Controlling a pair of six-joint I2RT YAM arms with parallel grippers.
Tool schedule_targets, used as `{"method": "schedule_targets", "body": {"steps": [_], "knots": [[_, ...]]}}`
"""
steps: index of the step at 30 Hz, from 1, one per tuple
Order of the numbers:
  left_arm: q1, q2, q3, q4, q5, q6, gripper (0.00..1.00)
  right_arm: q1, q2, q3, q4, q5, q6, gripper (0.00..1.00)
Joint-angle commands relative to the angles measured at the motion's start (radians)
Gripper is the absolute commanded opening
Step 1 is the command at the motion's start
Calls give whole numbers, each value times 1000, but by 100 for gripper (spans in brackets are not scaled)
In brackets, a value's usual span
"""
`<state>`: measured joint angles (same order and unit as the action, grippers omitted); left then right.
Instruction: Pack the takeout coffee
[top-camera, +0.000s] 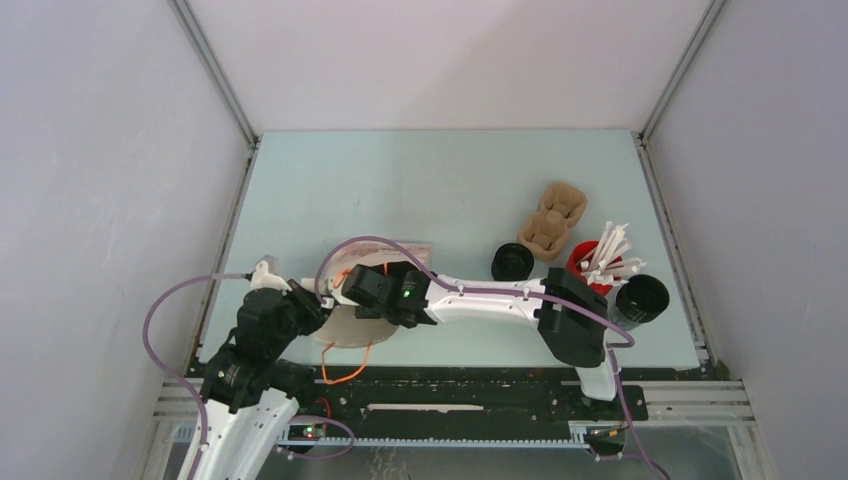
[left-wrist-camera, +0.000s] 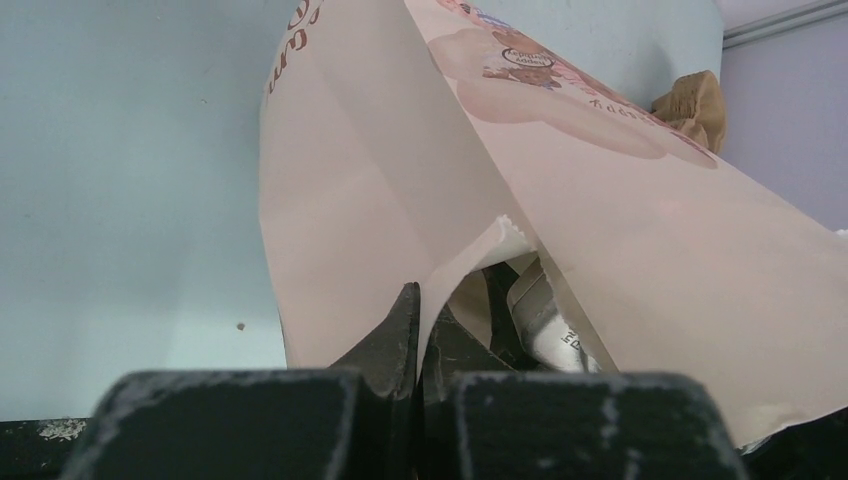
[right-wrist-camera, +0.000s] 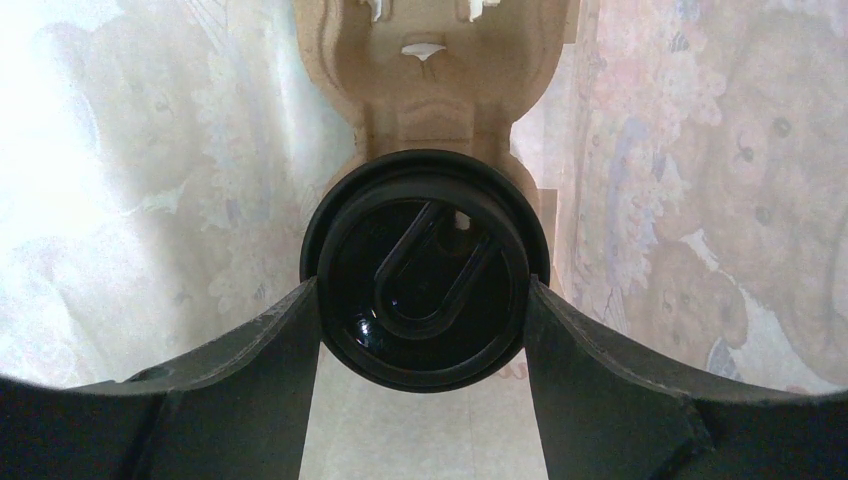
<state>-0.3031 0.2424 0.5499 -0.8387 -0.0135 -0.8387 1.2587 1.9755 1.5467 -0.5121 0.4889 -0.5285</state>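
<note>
Right gripper (right-wrist-camera: 423, 292) clasps black coffee cup (right-wrist-camera: 424, 265) in carrier (right-wrist-camera: 440, 90) inside bag (right-wrist-camera: 120, 200); left gripper (left-wrist-camera: 424, 312) pinches bag.

Pale pink bag (left-wrist-camera: 380, 200), perhaps bear-printed; black coffee cup (right-wrist-camera: 425, 270); brown carrier (right-wrist-camera: 440, 80)

Red cup (top-camera: 579, 263) of white sticks (top-camera: 609, 254) just beside brown pulp carrier (top-camera: 552, 221), on table (top-camera: 400, 190).
</note>
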Motion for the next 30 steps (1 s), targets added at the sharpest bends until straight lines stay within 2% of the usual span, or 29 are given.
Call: {"method": "schedule_targets", "body": {"steps": [1, 7, 14, 15, 16, 17, 30], "knots": [[-7, 22, 52, 12, 54, 10, 1, -29, 74, -18, -124, -72, 60, 43], [-7, 27, 46, 22, 54, 10, 1, -25, 29, 3, -138, -74, 92, 52], [-8, 31, 32, 45, 71, 10, 2, -10, -1, 4, -142, -64, 103, 69], [-7, 33, 30, 48, 73, 12, 2, -9, -1, 9, -145, -61, 105, 74], [-7, 32, 30, 49, 75, 14, 2, -5, -1, 14, -149, -60, 106, 92], [-6, 33, 30, 49, 75, 17, 2, -3, -3, 17, -152, -59, 108, 99], [-7, 41, 38, 50, 68, 24, 3, 9, -50, 48, -171, -46, 147, 100]]}}
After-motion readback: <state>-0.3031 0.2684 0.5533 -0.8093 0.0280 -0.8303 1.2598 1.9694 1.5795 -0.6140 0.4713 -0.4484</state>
